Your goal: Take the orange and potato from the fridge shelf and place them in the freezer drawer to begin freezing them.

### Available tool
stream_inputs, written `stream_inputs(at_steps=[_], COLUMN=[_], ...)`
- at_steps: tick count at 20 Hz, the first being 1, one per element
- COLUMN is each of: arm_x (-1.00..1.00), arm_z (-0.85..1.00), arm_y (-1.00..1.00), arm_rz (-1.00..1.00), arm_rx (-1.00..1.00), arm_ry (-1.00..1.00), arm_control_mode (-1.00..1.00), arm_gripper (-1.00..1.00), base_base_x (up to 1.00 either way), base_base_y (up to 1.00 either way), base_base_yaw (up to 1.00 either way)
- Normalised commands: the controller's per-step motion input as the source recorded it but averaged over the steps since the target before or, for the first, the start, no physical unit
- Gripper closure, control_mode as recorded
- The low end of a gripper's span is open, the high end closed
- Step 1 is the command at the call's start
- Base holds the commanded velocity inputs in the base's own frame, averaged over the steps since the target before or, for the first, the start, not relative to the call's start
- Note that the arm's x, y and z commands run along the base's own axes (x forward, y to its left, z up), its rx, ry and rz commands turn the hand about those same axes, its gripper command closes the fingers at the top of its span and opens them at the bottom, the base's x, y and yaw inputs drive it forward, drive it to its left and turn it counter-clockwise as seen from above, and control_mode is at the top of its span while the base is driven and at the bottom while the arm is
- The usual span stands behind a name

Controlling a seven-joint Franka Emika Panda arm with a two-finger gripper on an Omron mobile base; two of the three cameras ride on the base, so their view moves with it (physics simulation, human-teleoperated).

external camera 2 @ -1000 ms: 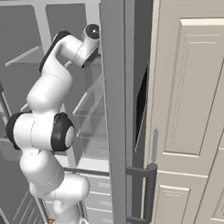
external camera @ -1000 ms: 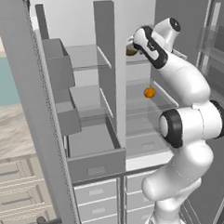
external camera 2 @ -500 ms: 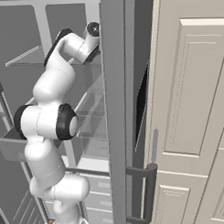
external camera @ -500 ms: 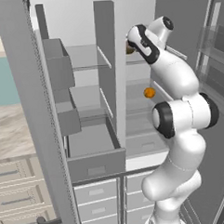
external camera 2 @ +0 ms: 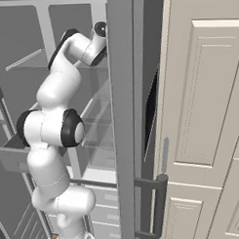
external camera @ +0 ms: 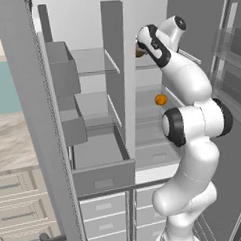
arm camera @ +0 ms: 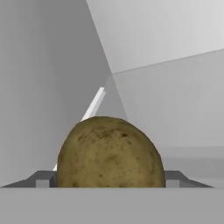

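So nothing looks frozen yet: the gripper (external camera: 138, 48) sits closed around the potato (arm camera: 110, 153) at top centre, the orange (external camera: 161, 99) shelved mid-frame, the drawer (external camera: 104, 177) open lower left.

Left base view looks forward-down into open fridge from behind-left; right base view from behind-right, sharing arm and shelves; hand view sits very close on potato (arm camera: 111, 153).

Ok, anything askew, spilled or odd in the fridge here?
Nothing stands out. The potato sits between the hand's fingers up at a shelf, the orange rests on a lower shelf, and the freezer drawer is pulled open.
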Motion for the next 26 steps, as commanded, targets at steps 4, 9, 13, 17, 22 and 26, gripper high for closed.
stream_inputs(at_steps=[4, 9, 13, 17, 22, 26], arm_x=[-0.28, -0.75, -0.99, -1.0, -1.0, -1.0], arm_z=[0.0, 0.0, 0.01, 0.15, 0.33, 0.32], arm_y=[0.0, -0.16, -0.42, -0.49, -0.36, -0.06], arm_rz=[0.0, 0.0, -0.02, -0.06, -0.07, -0.02], arm_rx=[0.0, 0.0, 0.0, 0.0, 0.0, -0.03], arm_ry=[-0.01, -0.06, -0.14, -0.16, -0.13, -0.02], arm_control_mode=[-1.0, -1.0, -1.0, -1.0, -1.0, -1.0], arm_gripper=[1.0, 1.0, 1.0, 1.0, 1.0, 1.0], base_base_x=[0.0, 0.0, 0.0, 0.0, 0.0, 0.0], base_base_y=[0.0, 0.0, 0.0, 0.0, 0.0, 0.0], base_base_yaw=[0.0, 0.0, 0.0, 0.0, 0.0, 0.0])
